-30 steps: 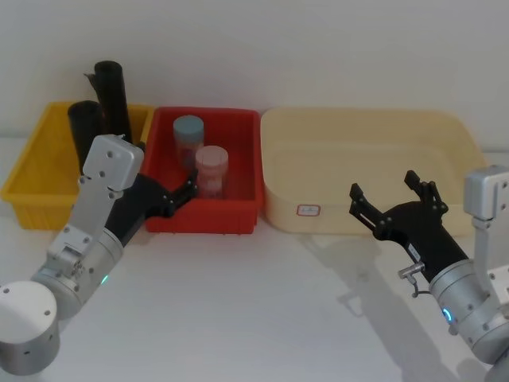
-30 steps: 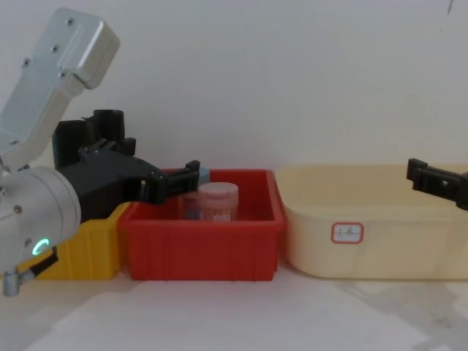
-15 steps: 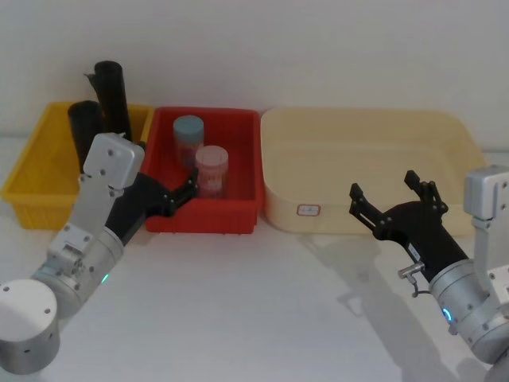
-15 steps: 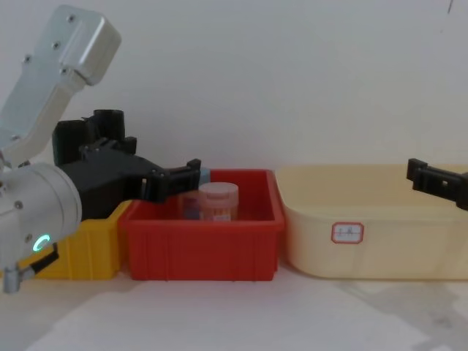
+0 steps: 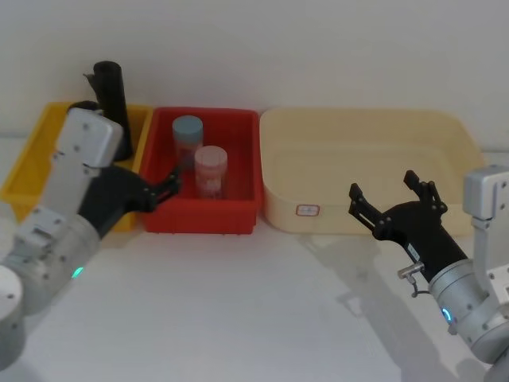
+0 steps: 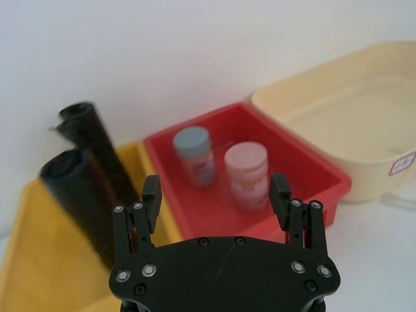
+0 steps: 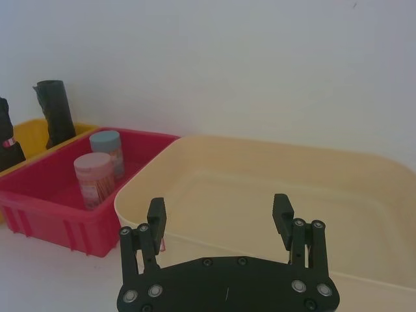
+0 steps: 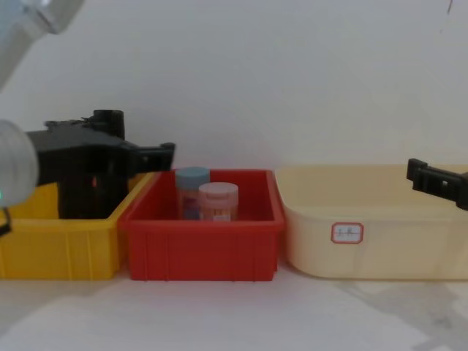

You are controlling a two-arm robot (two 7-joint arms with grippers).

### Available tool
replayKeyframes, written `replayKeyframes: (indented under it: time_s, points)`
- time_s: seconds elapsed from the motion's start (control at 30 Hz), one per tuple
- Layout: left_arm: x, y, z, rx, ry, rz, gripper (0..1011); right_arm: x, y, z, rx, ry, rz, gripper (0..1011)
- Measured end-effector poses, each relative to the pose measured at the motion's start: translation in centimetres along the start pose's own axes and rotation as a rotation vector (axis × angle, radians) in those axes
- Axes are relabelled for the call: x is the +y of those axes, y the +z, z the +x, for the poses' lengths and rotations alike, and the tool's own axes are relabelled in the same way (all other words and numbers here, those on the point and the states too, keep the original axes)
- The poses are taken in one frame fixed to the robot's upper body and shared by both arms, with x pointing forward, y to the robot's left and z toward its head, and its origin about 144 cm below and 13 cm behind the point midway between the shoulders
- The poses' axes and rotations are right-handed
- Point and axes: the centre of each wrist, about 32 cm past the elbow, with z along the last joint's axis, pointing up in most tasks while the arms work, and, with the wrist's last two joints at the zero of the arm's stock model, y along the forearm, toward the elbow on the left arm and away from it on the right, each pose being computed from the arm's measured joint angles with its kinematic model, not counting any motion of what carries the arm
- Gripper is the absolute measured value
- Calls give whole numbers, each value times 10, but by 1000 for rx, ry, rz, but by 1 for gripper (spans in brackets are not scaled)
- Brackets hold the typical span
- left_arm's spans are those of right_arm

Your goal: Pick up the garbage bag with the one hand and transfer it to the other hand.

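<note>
Two black garbage bag rolls stand upright in the yellow bin [image 5: 24,179]. The taller roll [image 5: 111,95] is at the back, and the nearer roll [image 6: 78,195] carries a small red mark [image 7: 8,143]. My left gripper [image 5: 163,189], on the green-ringed arm, hovers open over the edge where the yellow and red bins meet, with nothing in it. In the left wrist view its fingers [image 6: 151,198] point toward the nearer roll and the red bin. My right gripper [image 5: 394,199], on the blue-ringed arm, hangs open and empty in front of the cream tub.
A red bin [image 5: 203,219] in the middle holds a blue-lidded jar [image 5: 188,131] and a pink-lidded jar [image 5: 211,167]. A large cream tub [image 5: 366,159] stands to the right. White table surface stretches in front of the bins.
My left arm has swung to the left, carrying its open gripper from in front of the red bin toward the yellow bin. The right arm has not moved.
</note>
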Motion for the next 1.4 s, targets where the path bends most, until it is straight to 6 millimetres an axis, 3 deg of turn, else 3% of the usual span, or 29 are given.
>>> replayKeyframes:
  time_s: [0.27,0.53,0.93,1.4]
  points:
    - [27,11,21,27,49,92,1001,0,0,0,0,0,0,1001]
    - [45,3,38,71,110,138,1001,0,0,0,0,0,0,1002]
    - [53,-19,52,107,180,121,1001,0,0,0,0,0,0,1001]
    - [48,-23,52,104,191,125,1002,0,0,0,0,0,0,1001]
